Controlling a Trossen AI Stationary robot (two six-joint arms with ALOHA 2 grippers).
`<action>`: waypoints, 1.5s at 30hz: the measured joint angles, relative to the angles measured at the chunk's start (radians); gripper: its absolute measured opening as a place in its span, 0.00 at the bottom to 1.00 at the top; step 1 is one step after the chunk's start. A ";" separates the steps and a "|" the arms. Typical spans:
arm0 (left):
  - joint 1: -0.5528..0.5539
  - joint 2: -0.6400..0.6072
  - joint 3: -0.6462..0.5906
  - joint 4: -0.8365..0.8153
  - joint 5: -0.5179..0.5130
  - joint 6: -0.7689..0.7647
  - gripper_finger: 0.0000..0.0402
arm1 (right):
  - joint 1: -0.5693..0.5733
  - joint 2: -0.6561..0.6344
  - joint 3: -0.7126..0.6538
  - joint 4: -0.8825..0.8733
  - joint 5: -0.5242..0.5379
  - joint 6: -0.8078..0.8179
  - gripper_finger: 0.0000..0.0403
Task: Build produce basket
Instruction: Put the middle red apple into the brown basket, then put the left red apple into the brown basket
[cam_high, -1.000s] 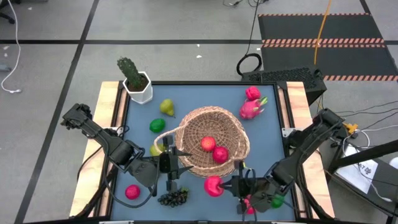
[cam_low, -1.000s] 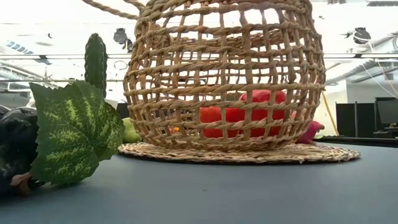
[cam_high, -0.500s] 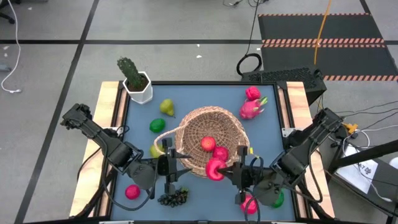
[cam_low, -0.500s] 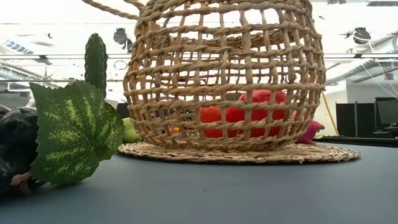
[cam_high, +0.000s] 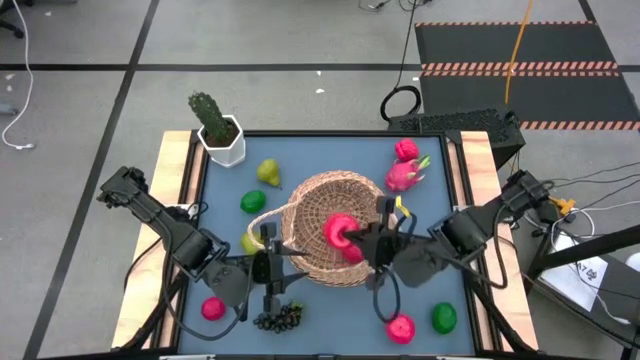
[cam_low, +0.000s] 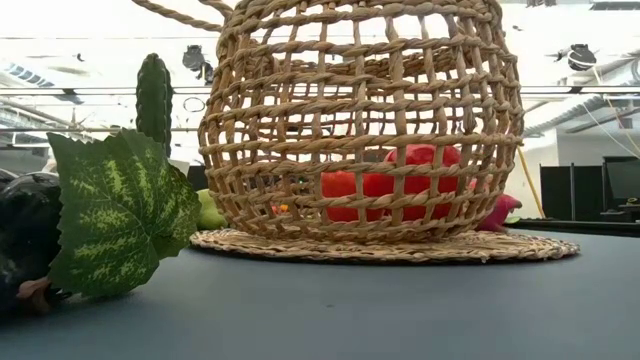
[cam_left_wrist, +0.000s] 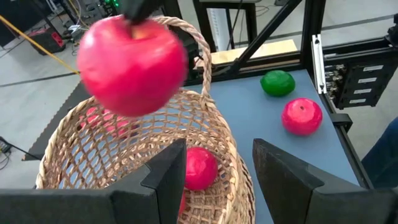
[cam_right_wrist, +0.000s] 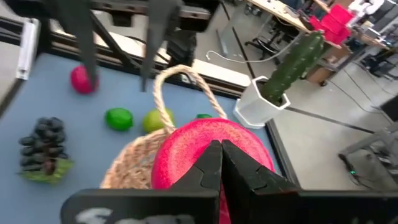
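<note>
The tan wicker basket (cam_high: 335, 240) stands mid-table on its flat base (cam_low: 385, 245), with two red apples (cam_low: 380, 185) inside. My right gripper (cam_high: 354, 238) is shut on a pink apple (cam_high: 338, 230) above the basket's opening. My left gripper (cam_high: 283, 265) is partly closed on the basket's left rim, near its looped handle (cam_left_wrist: 205, 62), and seems to hold the rim. Loose on the table lie a pear (cam_high: 268, 172), limes (cam_high: 253, 201) (cam_high: 443, 318), dragon fruit (cam_high: 405, 172), apples (cam_high: 212, 308) (cam_high: 401, 327) and a dark grape bunch (cam_high: 278, 318). My right gripper pinches the pink apple (cam_right_wrist: 211, 152) between its two fingers (cam_right_wrist: 208, 171). The fingers slant down from the table's right and meet the apple near its top (cam_left_wrist: 134, 18). The apple hangs lifted clear, above the basket's inside.
A white pot with a green cactus (cam_high: 217, 130) stands at the far left corner. A yellow-green fruit (cam_high: 250, 242) lies against the basket's left side by my left gripper. The grape bunch's big leaf (cam_low: 120, 210) fills the left of the low view. Bare blue table lies at the near middle.
My right gripper has risen from the table's near edge and gone toward the far edge and left. It has carried the pink apple from beside the basket's near side to above the basket's opening.
</note>
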 joint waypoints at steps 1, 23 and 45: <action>-0.002 0.000 0.000 0.000 0.000 0.000 0.46 | -0.011 0.000 0.000 0.000 -0.005 -0.008 0.00; -0.015 0.000 0.000 -0.001 0.000 0.004 0.46 | -0.296 0.000 -0.151 -0.067 -0.188 0.070 0.00; -0.025 0.000 0.000 0.000 0.000 0.017 0.46 | -0.401 -0.001 -0.420 0.108 -0.340 0.092 0.00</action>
